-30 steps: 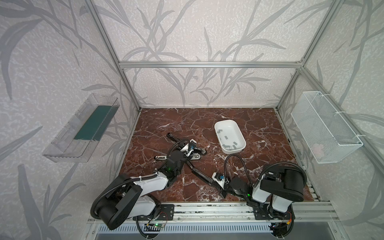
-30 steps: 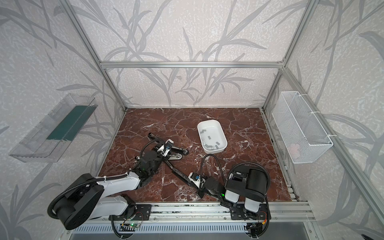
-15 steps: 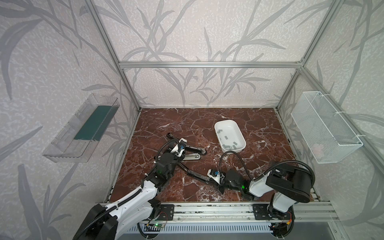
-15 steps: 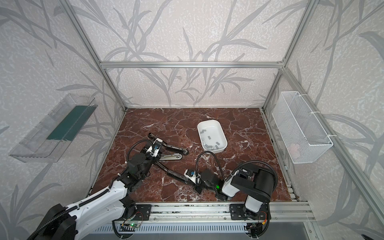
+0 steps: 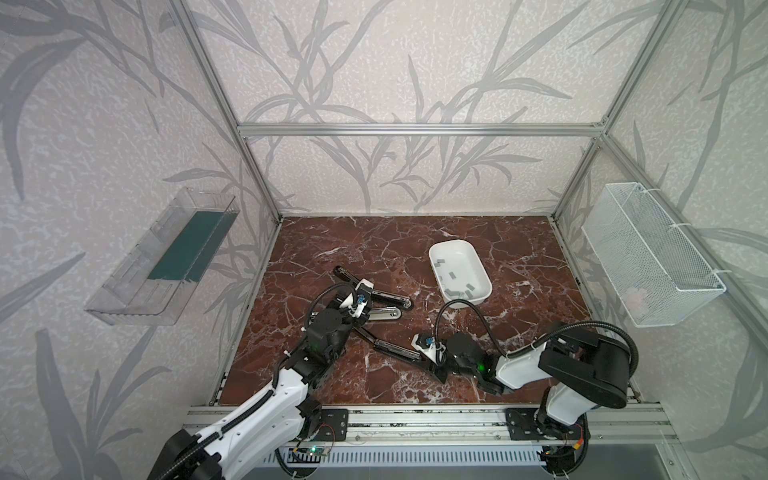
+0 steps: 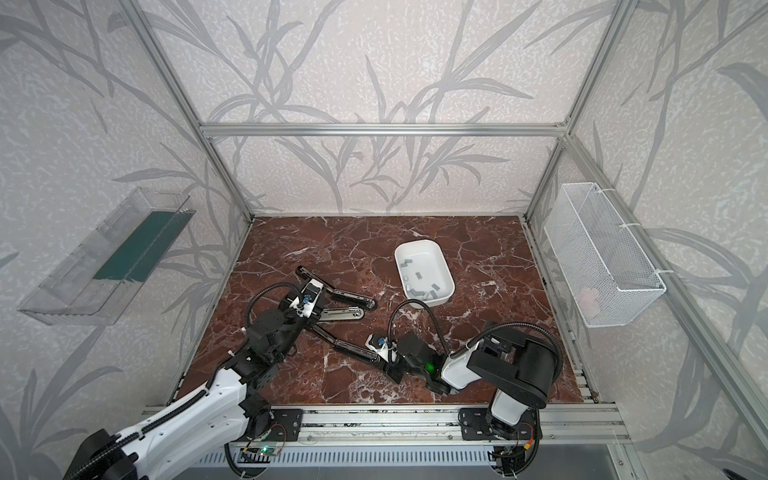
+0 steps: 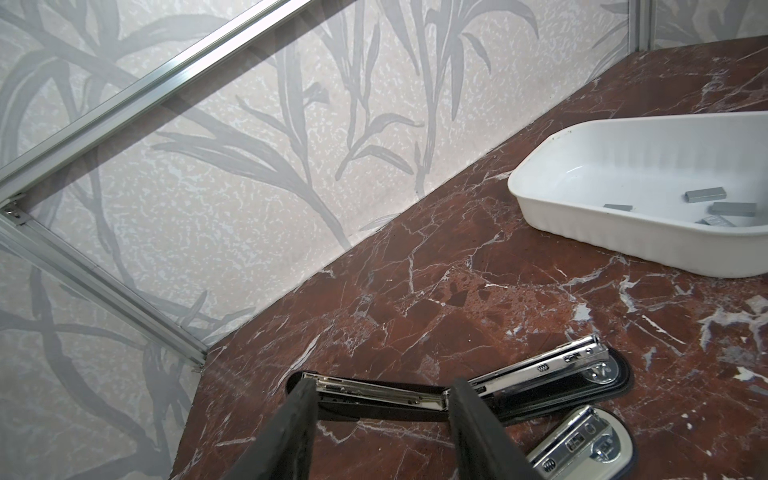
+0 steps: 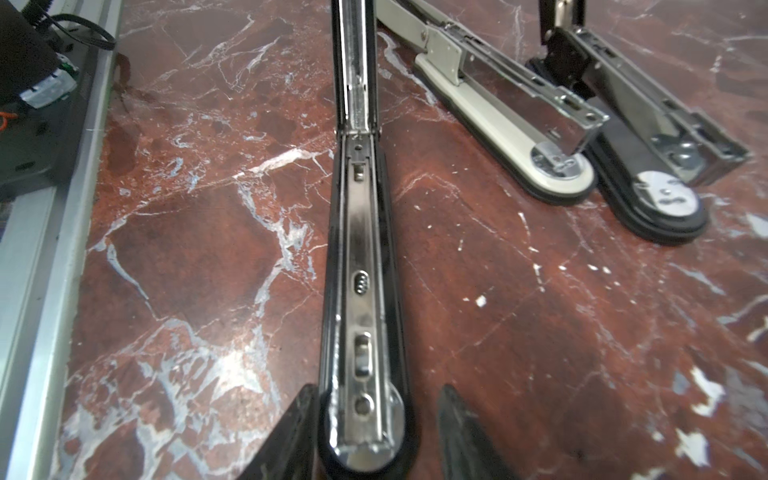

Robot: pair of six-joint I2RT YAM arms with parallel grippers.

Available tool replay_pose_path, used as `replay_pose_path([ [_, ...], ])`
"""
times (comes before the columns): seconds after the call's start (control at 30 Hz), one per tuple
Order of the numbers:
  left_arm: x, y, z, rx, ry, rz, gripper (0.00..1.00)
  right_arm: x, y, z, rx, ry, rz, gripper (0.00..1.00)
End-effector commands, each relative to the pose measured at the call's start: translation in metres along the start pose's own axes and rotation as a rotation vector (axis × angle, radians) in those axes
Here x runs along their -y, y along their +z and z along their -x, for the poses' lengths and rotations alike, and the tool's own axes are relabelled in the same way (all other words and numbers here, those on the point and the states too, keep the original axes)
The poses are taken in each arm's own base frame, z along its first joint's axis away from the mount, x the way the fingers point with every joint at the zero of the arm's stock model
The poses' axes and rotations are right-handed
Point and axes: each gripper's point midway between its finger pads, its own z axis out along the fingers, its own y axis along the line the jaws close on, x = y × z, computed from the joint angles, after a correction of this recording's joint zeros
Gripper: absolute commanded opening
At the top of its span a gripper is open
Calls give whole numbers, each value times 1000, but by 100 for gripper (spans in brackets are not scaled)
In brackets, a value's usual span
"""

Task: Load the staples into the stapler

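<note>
Stapler lies open; the staples point(image 5: 439, 262) wait in the white tray point(image 5: 463, 302).
The right end effector point(image 8: 376, 392) is released, loosely straddling the black stapler point(image 8: 361, 249) on the counter point(image 8: 540, 332), well apart from the tray. Probably next: close on the black stapler and move it.

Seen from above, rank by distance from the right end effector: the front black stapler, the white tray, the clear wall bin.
1. Front black stapler, between the right end effector's jaws.
2. White tray, farther back.
3. Clear wall bin, left wall.
</note>
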Motion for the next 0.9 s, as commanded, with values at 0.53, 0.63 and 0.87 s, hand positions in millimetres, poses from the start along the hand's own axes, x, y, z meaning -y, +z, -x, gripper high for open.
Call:
replay_pose_path([
  [0.53,3,-6,14,75,-93,-37,53,42,2,-20,-41,223,-360,17],
  [0.63,3,-5,17,80,-107,-43,53,50,-6,-34,-95,268,-429,15],
  [0.87,-13,1,33,101,-226,22,66,33,-15,-3,-36,358,-369,46],
])
